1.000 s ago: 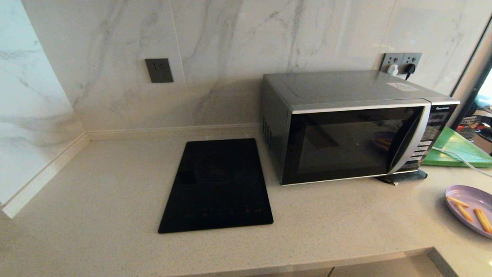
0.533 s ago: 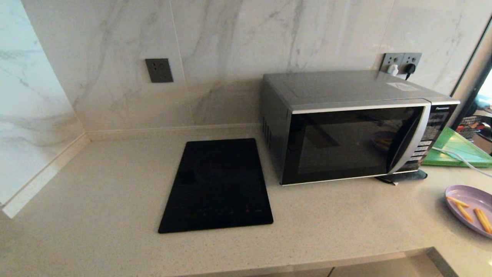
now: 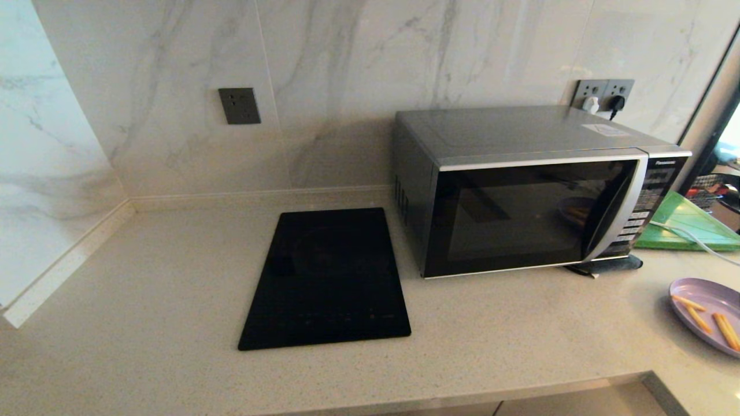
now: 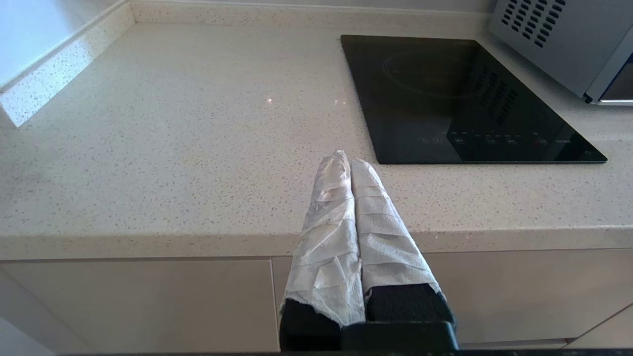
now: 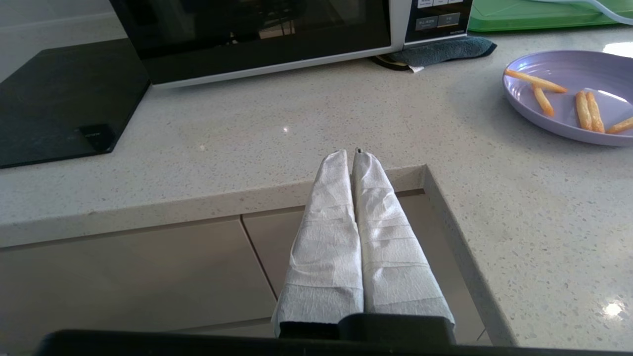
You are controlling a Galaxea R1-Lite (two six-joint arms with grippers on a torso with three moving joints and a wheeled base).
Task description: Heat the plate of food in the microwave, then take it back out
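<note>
Currently, you have this layout at the counter:
Microwave (image 3: 532,190): stands at the back of the countertop (image 3: 144,277), at about 2 o'clock in your head view; door shut, curved handle (image 3: 618,211) beside the button panel (image 3: 650,199).
Plate of food (image 3: 708,315): lavender, on the countertop at 4 o'clock, well apart from the microwave; orange sticks (image 5: 583,106) lie on it.
Cooktop (image 3: 326,280): flat black glass, just beside the microwave at its 9 o'clock side.
Green board (image 3: 685,222): behind the plate, at 3 o'clock.
Left gripper (image 4: 350,160): parked before the counter edge near the cooktop; wrapped fingers pressed together, nothing held.
Right gripper (image 5: 352,154): at the counter's front edge near the plate; fingers closed together, empty.
</note>
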